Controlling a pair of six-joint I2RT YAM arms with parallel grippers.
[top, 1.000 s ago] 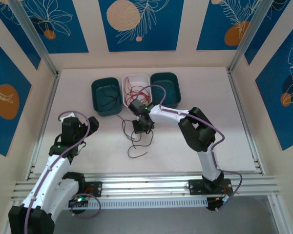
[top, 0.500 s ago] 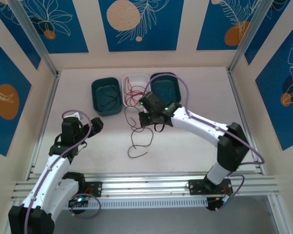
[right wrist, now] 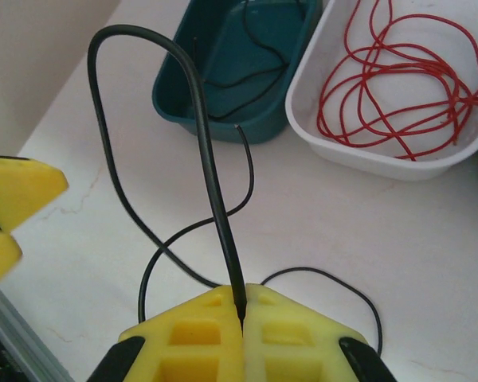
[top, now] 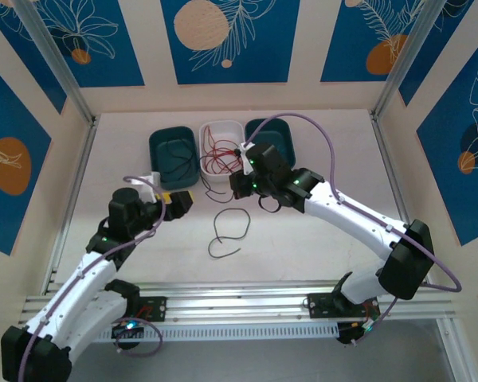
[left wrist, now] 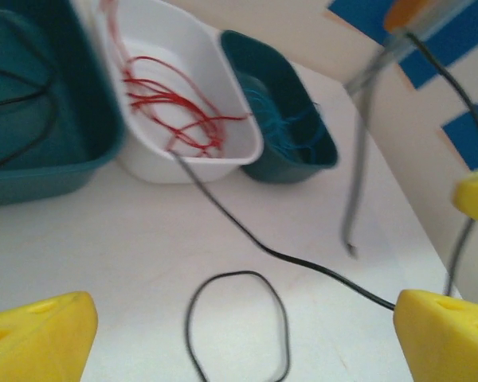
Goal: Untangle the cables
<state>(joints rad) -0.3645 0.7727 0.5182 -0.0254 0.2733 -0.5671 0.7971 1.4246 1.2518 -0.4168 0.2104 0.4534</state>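
A black cable [right wrist: 211, 183] arches up just in front of the white bin [right wrist: 398, 163], its end clamped between the closed fingers of the right gripper [right wrist: 240, 306]. A black loop [left wrist: 237, 274] lies flat on the table [top: 327, 143] on the near side of that bin. Red cables [right wrist: 398, 95] are coiled inside the white bin, teal cables [left wrist: 283, 127] fill the teal bin [left wrist: 271, 163] touching its right side, and the left gripper [left wrist: 239, 338] hovers to the bin's near left, fingers spread wide and holding nothing.

Right gripper [top: 239, 185] hauled the clamped black cable [right wrist: 209, 151] almost straight up. Left gripper [top: 180, 204] slid toward 3 o'clock.
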